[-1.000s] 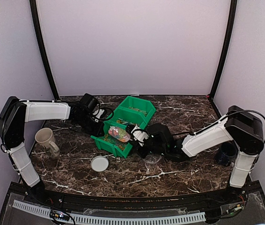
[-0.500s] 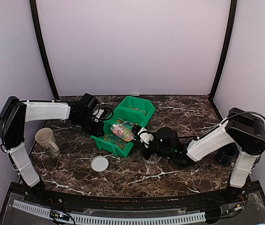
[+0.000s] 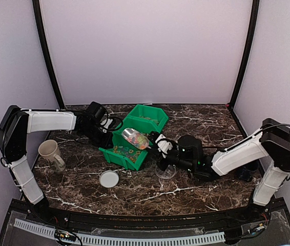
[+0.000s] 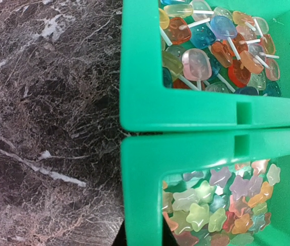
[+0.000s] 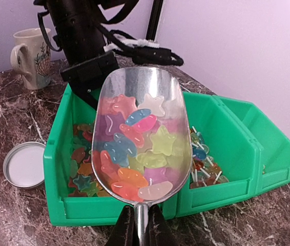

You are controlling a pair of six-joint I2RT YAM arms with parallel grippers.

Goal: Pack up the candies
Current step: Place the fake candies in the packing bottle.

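- Your right gripper [image 5: 141, 228], bottom centre, clamps the scoop [image 5: 135, 79] handle; candies [image 5: 135, 154] fill it above the green bin [image 5: 58, 200].
- Your left gripper [image 3: 105, 134]: fingers together at the bin's left rim, grip unclear.

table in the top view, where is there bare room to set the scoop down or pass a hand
Free: the front strip of table between jar lid and near edge; the gap between mug and green bins; the back right corner behind the right arm. Crowded: the centre, where bins, loaded scoop and clear jar bunch together.
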